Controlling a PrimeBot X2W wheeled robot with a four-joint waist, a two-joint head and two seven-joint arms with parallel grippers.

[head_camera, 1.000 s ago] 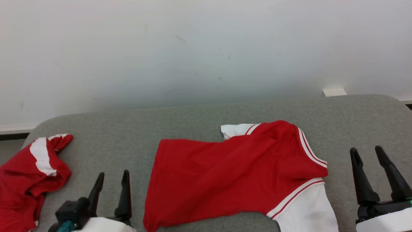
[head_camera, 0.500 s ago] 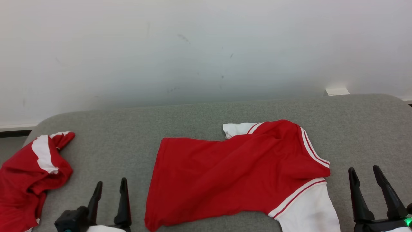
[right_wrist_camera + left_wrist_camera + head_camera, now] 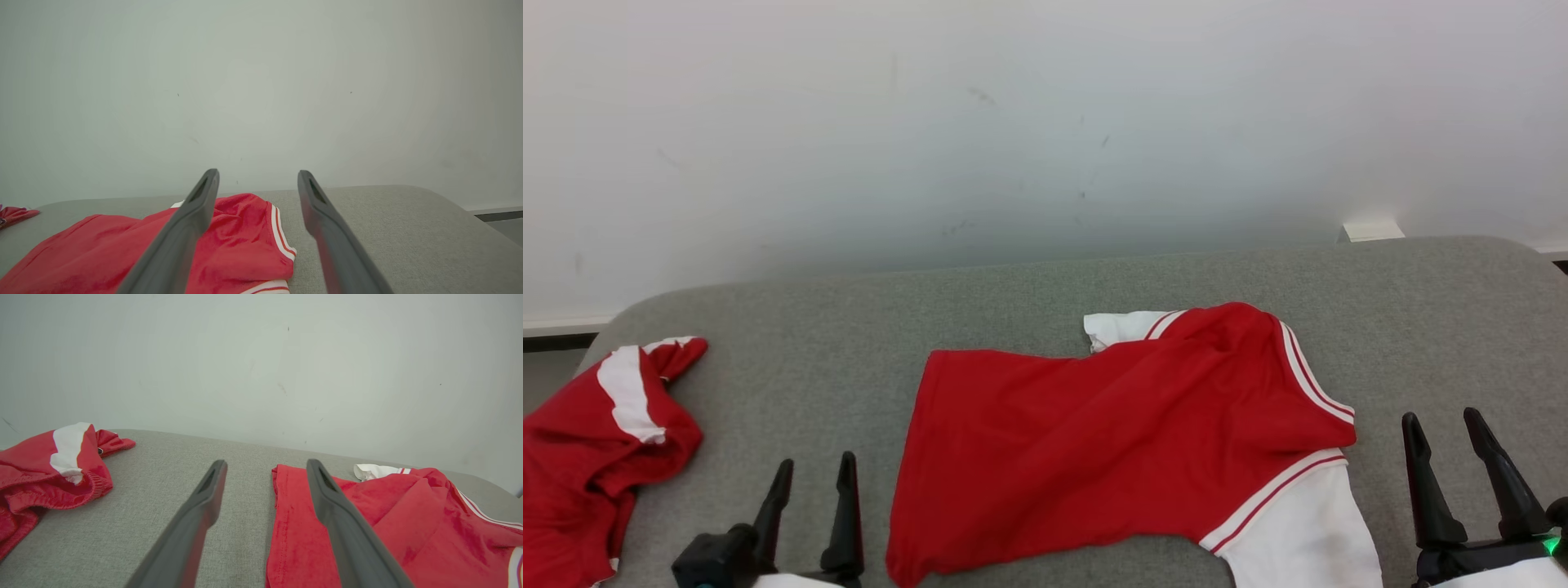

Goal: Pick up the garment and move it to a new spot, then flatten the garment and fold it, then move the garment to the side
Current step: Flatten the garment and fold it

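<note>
The garment [image 3: 1094, 449] in the middle is soft knitted cloth, red with a faint sheen along its creases. Its white sleeve [image 3: 1298, 539] at the near right looks duller, edged with ribbed striped trim. The crumpled red cloth [image 3: 588, 457] on the left is a similar light, slightly shiny fabric. The table cover [image 3: 809, 343] is coarse grey woven stuff, felt-like and matt. The far wall [image 3: 1013, 122] is smooth matt paint, lightly scuffed. The left gripper [image 3: 816, 462] and right gripper [image 3: 1441, 416] have dark, smooth, matt plastic-looking fingers.
</note>
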